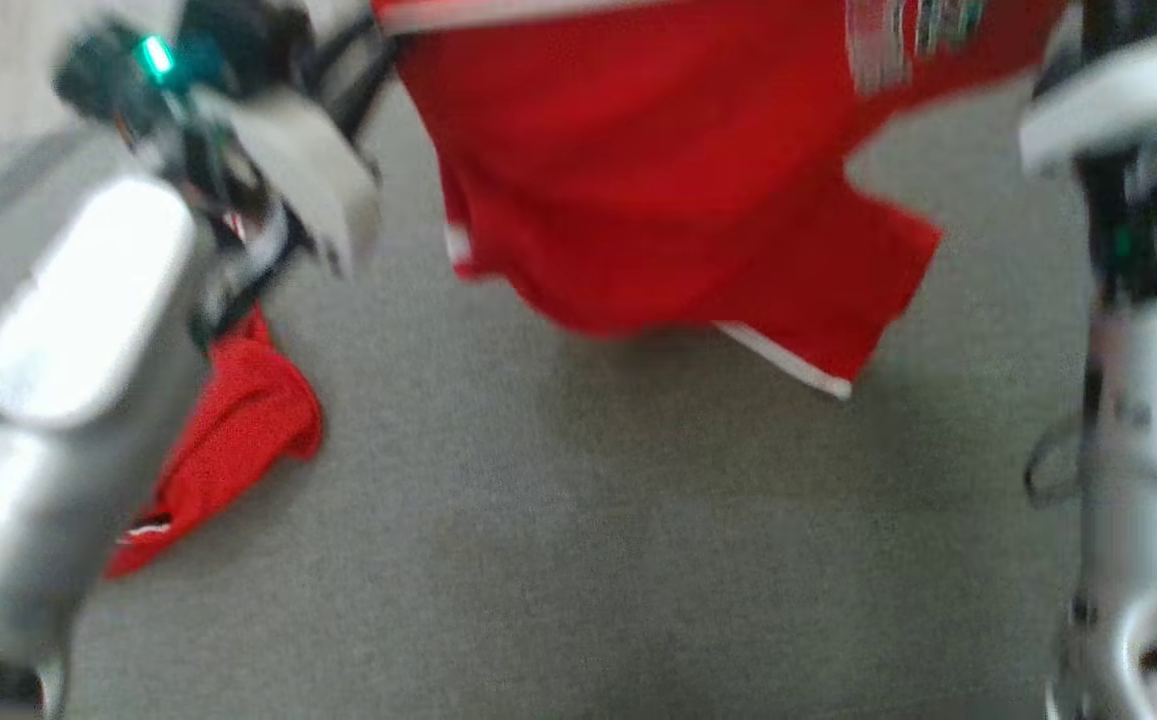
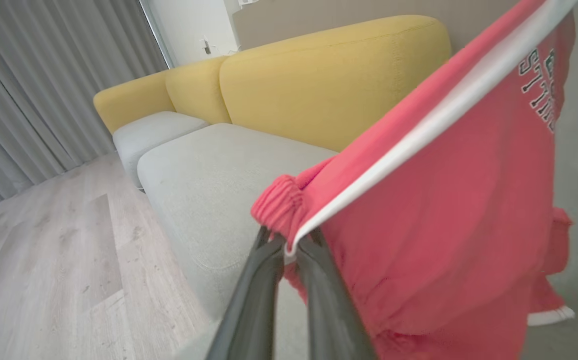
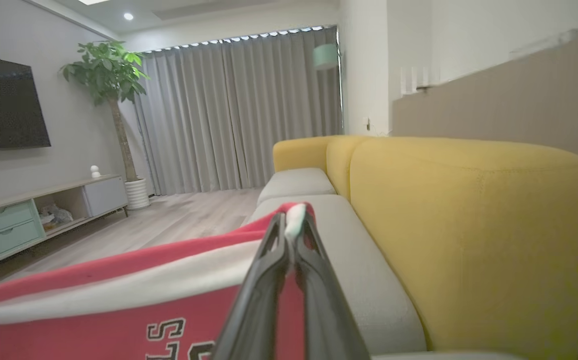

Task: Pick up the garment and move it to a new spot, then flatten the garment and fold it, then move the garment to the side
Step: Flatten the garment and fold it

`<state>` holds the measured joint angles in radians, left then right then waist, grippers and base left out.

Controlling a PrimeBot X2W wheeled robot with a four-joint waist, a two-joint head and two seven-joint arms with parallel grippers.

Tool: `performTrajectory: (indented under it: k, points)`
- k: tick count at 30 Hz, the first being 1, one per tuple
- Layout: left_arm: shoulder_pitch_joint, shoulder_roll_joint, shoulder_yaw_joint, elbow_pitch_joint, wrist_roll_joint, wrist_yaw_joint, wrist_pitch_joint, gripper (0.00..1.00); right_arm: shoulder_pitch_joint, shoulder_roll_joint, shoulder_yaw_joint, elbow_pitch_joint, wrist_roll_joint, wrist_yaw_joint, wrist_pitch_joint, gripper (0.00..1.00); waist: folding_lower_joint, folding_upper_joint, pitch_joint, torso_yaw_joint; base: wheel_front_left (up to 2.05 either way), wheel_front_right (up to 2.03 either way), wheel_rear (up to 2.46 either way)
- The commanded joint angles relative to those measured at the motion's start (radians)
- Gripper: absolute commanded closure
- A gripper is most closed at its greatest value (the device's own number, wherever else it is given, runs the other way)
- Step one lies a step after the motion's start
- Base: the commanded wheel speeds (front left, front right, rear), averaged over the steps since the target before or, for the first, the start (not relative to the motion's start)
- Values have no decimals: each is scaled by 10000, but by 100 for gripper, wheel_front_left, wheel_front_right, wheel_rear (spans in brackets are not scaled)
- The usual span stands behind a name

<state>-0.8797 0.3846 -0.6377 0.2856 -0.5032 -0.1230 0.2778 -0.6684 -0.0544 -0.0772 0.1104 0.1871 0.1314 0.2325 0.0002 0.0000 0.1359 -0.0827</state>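
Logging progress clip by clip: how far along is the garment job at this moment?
Done: the red garment is picked up, clamped by the left gripper and the right gripper. In hand: it hangs spread between them over the grey sofa seat. Left: flattening, folding, moving it aside.

Yellow-backed, grey-seated sofa (image 3: 468, 225) lies just right of the right tool (image 3: 291, 225). Grey curtains (image 3: 239, 110) far ahead of it. Potted plant (image 3: 111, 100), television (image 3: 4, 105) and low cabinet (image 3: 29, 210) well to its left.

Red garment (image 1: 658, 180) hangs blurred; grey cushion (image 1: 578, 540) lies beneath it.
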Motion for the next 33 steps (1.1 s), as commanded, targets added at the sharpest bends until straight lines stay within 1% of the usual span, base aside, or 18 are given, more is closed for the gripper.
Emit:
performTrajectory:
  k: [1,4,5,7,11,13,15,18,20,21,23,27,30,31,33]
  points:
    - [-1186,512,588,63,-61,-2,58,100,-1240,40,213,113,-297,-7,-332,100,-2,0,1078,-125,0,0,0]
    - [-2543,512,540,927,-80,-49,-125,100,-2975,40,172,1783,-719,-7,-1161,100,-2,0,1798,-219,0,0,0]
    - [-3449,424,563,1636,-53,-61,-534,100,-4095,40,-9,2911,-922,-7,-1881,100,-2,0,2118,-216,0,0,0]
    - [-4225,317,584,2346,92,-65,-1075,100,-5080,41,-288,3978,-1122,-7,-2620,100,-2,0,2319,-209,0,0,0]
    - [-5185,5,262,3522,556,-71,-2310,100,-6368,41,-875,5819,-1688,-7,-4018,100,-2,0,2427,-160,0,0,0]
    - [-5480,-177,40,3924,679,-73,-2877,100,-6721,41,-1038,6489,-1904,-7,-4407,100,-2,0,2528,-120,0,0,0]
    - [-5532,-344,-211,4258,707,-73,-3432,100,-6786,41,-1073,7092,-1981,-7,-4634,100,-2,0,2558,-109,0,0,0]
    - [-5241,-602,-927,4545,592,-74,-4047,100,-6486,41,-971,7876,-2316,-7,-4774,100,-2,0,2642,-60,0,0,0]
    - [-4841,-696,-1503,4689,417,-75,-4316,100,-6074,41,-853,8398,-2554,-7,-4803,100,-2,0,2606,-55,0,0,0]
    - [-4841,-696,-1503,4689,417,-75,-4316,100,-6074,41,-853,8398,-2554,-7,-4803,100,-2,0,2606,-55,0,0,0]
    - [-4335,-729,-2115,4776,166,-75,-4464,100,-5627,6,-823,8933,-2726,-7,-4742,100,-2,0,2520,-67,0,0,0]
    - [-3241,-607,-3428,4717,-368,-75,-4523,100,-4843,-314,-478,9971,-2790,-7,-4275,100,-2,0,2246,-94,0,0,0]
    - [-2468,-425,-4325,4492,-703,-76,-4485,100,-4306,-574,-20,10605,-2606,-7,-3893,100,-2,0,1904,-124,0,0,0]
    - [-2032,-322,-4679,4312,-966,-76,-4468,100,-4014,-749,300,10900,-2410,-7,-3706,100,-2,0,1667,-167,0,0,0]
    - [-1630,-276,-4928,4171,-1115,-76,-4457,100,-3705,-921,559,11103,-2137,-7,-3524,100,-2,0,1364,-193,0,0,0]
